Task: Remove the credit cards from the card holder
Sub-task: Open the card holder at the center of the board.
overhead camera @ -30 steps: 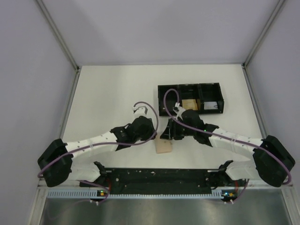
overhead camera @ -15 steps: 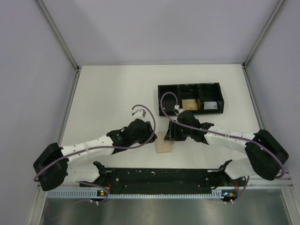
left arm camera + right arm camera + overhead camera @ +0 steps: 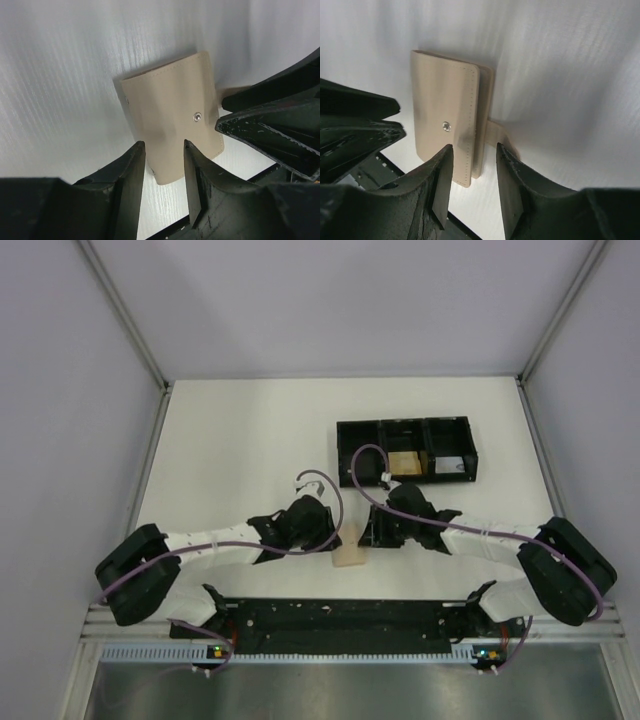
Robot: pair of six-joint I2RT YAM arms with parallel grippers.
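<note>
top external: fixed high above and behind the arm bases, tilted down and forward over the whole table point(image 3: 230, 440), far enough back to take in both arms, the black tray point(image 3: 400, 422) and the side walls. left wrist: mounted on the left gripper point(image 3: 162, 149), very near the table, looking past its own fingertips onto the card holder point(image 3: 170, 125); right wrist: mounted on the right gripper point(image 3: 472, 150), equally near, facing the same spot from the opposite side, each with the other arm's black fingers point(image 3: 270, 125) at the frame edge. shared by all three: the card holder and the white patch around it, tiny from overhead, filling much of both wrist views.
</note>
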